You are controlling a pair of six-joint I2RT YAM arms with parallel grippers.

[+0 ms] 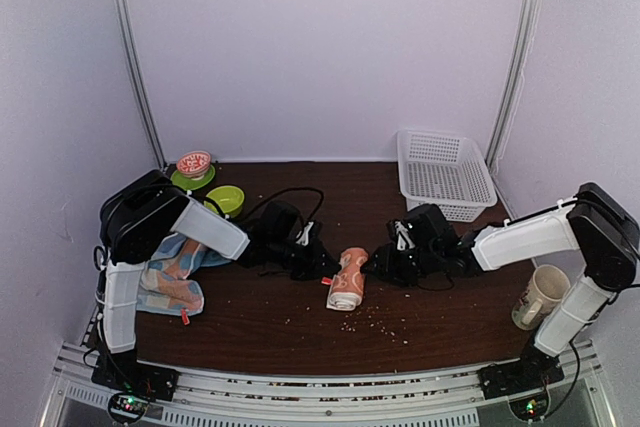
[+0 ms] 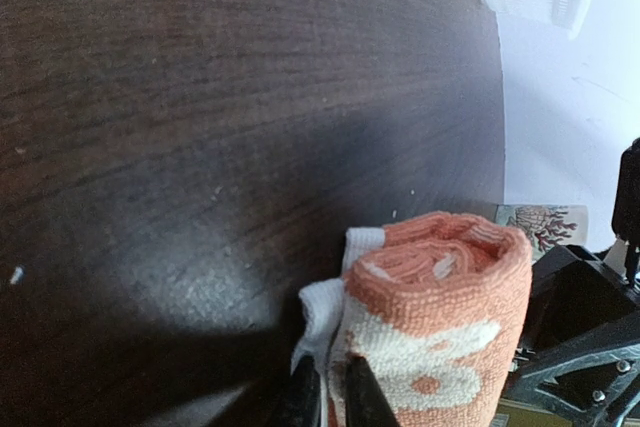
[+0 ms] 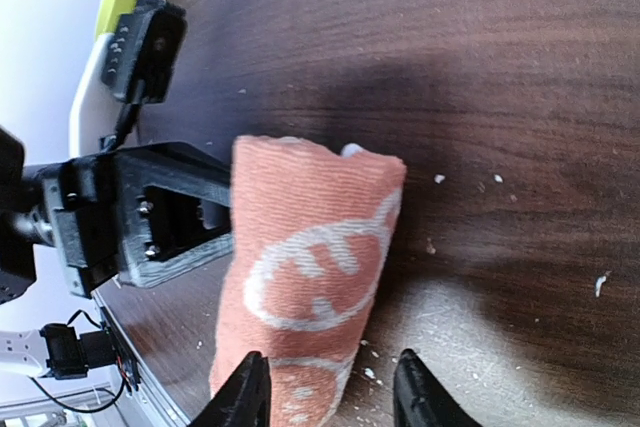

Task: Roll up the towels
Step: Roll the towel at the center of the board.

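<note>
Inspecting the work surface, I find one of the two towels done. The orange towel (image 1: 347,279) lies on the table (image 1: 270,332) as a tight roll, and all positions below are given from that roll. Its coiled end shows plainly in the left wrist view, the layers wound close with a white edge flap poking out at the side.

The left gripper (image 2: 333,399) sits against the roll on the left arm's side. Its fingers are nearly together and appear to pinch a thin layer of cloth at the roll's edge. The right gripper (image 3: 330,394) sits at the roll's opposite side with its jaws apart, straddling one end. One finger is at the cloth and the other stands clear of it, so I judge this hand open and gripping nothing.

The light-blue towel (image 1: 170,282) lies well apart from the roll, beyond the left gripper and partly under the left arm. It is a loose, bunched heap and is not rolled.

Crumbs (image 1: 375,324) are scattered just beside the roll on its near side. A white basket (image 1: 445,172) stands farther back from the roll, on the right arm's side.

Assessment: roughly half complete. Outstanding work is releasing the orange roll without it springing open, then spreading and rolling the blue towel.
</note>
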